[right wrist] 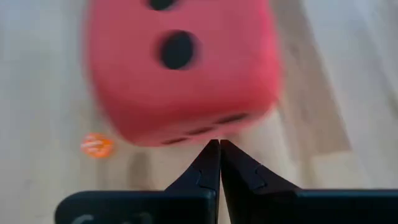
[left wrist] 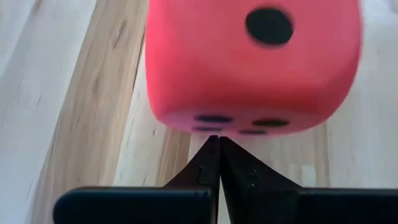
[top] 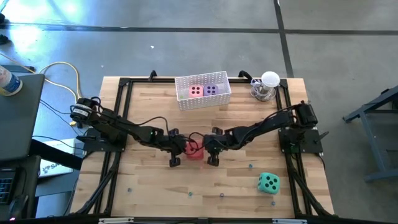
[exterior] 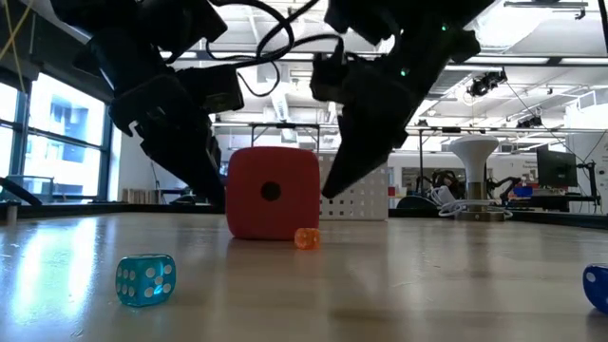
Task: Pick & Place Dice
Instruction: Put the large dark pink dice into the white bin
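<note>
Risking a shove rather than a lift: left pincer and right pincer both clenched, grasping nothing, flanking the red die at nine and three o'clock. Possibly skidding the soft cube along the table. Sitting mid-table, red with dark pips, looking squashy.

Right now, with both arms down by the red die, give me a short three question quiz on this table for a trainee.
1. True or false: the red die lies between the left pincer and the right pincer.
2. Which dice sit in the white basket? A) pink and purple B) red and green
3. Fill in: the green die lies on the ___ arm's side.

Key: 1 true; 2 A; 3 right.
</note>
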Robot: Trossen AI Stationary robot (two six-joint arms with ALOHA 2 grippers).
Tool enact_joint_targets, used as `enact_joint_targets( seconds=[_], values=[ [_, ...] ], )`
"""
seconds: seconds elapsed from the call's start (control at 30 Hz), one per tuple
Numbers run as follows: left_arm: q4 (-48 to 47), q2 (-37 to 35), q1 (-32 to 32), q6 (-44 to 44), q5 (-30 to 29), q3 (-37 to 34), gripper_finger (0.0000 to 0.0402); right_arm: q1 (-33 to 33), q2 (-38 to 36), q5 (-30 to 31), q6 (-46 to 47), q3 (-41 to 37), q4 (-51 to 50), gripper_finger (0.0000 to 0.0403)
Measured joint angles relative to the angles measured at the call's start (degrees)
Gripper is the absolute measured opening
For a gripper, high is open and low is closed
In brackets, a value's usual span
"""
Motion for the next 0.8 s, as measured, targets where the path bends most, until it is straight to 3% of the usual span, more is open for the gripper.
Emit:
enact_joint_targets(
  seconds=[0.8],
  values=[
    [2.7, -0.5, 0.0, 0.7, -0.4, -0.1, 0.0001, 0.1, 0.8, -2.2, -2.3, -0.1, 5.8, 0.0003]
  ],
)
